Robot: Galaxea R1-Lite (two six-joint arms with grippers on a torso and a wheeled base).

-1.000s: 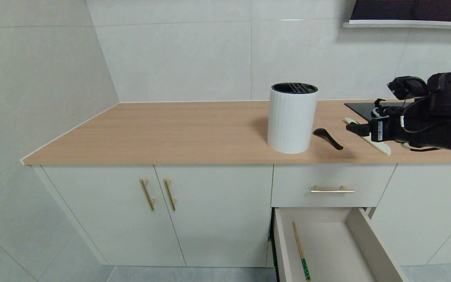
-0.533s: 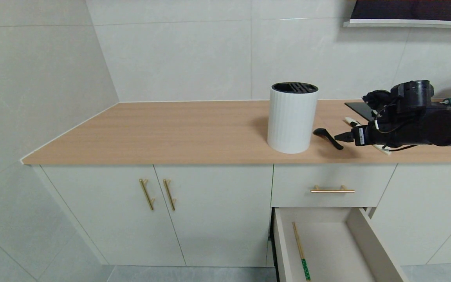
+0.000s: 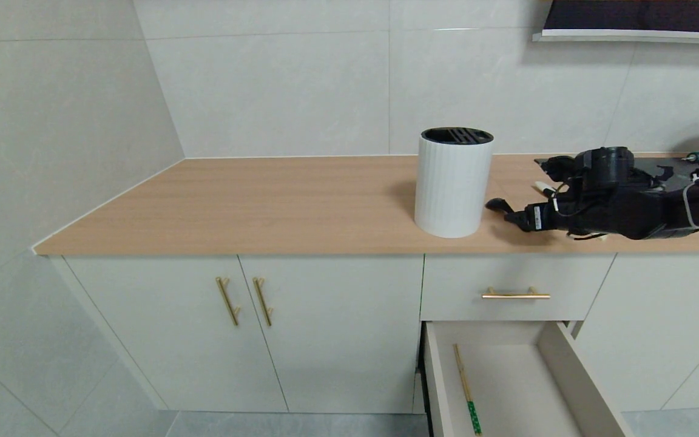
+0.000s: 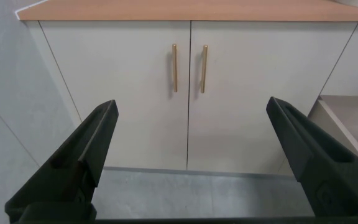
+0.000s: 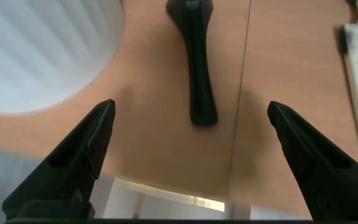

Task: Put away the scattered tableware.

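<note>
Squarely between spread right fingers [image 5: 79, 162]: black spoon [image 5: 196, 68] handle.

Your right arm [image 3: 634, 212] is matte black all over, a chunky forearm topped by a round, drum-shaped joint housing [image 3: 610, 161]. You can see thin black cables [image 3: 571, 189] looping loosely along its upper side, a small white label [image 3: 548, 207] near the wrist and a pale band [image 3: 689, 195] farther back. The right gripper [image 3: 516, 215] narrows to dark tips; up close its fingers [image 5: 86, 149] are black wedges with flat inner faces and blunt ends. Your left gripper [image 4: 191, 118] has the same black, tapering fingers [image 4: 86, 149].
</note>
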